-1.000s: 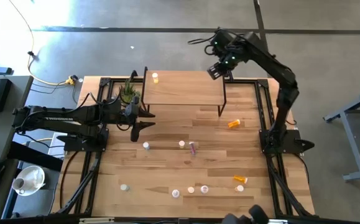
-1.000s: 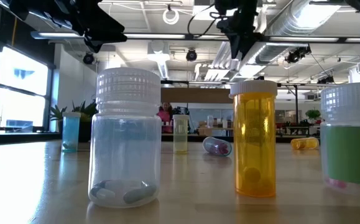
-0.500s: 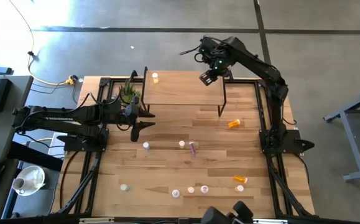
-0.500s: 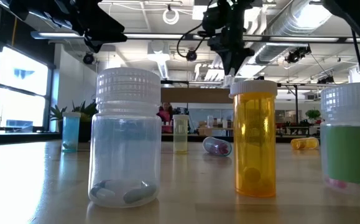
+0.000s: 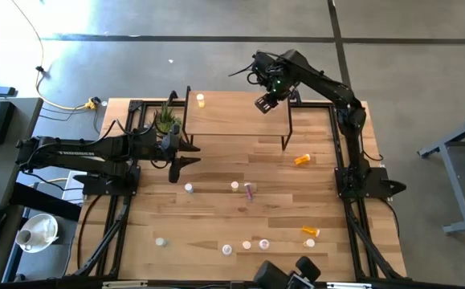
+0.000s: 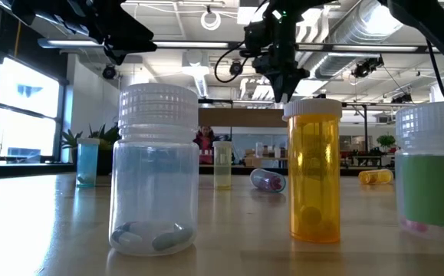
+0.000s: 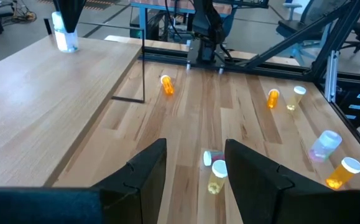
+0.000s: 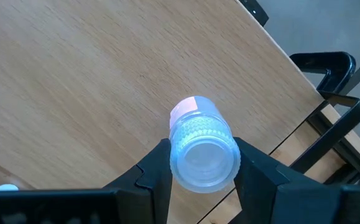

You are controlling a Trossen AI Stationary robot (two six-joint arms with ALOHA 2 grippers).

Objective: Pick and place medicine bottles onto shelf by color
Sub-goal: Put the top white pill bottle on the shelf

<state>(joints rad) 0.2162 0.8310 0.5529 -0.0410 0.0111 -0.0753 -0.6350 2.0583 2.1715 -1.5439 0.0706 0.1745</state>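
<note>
The big wooden table (image 5: 216, 160) carries everything, and at its far side stands the shelf (image 5: 232, 120), a low wooden board on thin black legs. The right gripper (image 5: 266, 99) hangs over the right part of this board, its fingers (image 8: 148, 177) pressed on both sides of a pale bottle with a white cap (image 8: 201, 149), so it has the bottle firmly and is only partly closed around it. I think the main danger is in the release: the bottle sits near the board's edge, and if it is let go while it is tilted or too high, it can tip, roll and fall down to the table. Another risk is colour: one yellow bottle (image 5: 201, 99) is already on the shelf's left part, so the pale one must stay well apart from it. The left gripper (image 7: 192, 168) waits high above the table near the shelf's left legs, its fingers apart and empty, just behind a blue bottle on the table (image 7: 217, 177). If it comes down carelessly it can knock this one over. The other bottles, like the orange one lying on its side (image 5: 302, 160), are scattered on the table.
</note>
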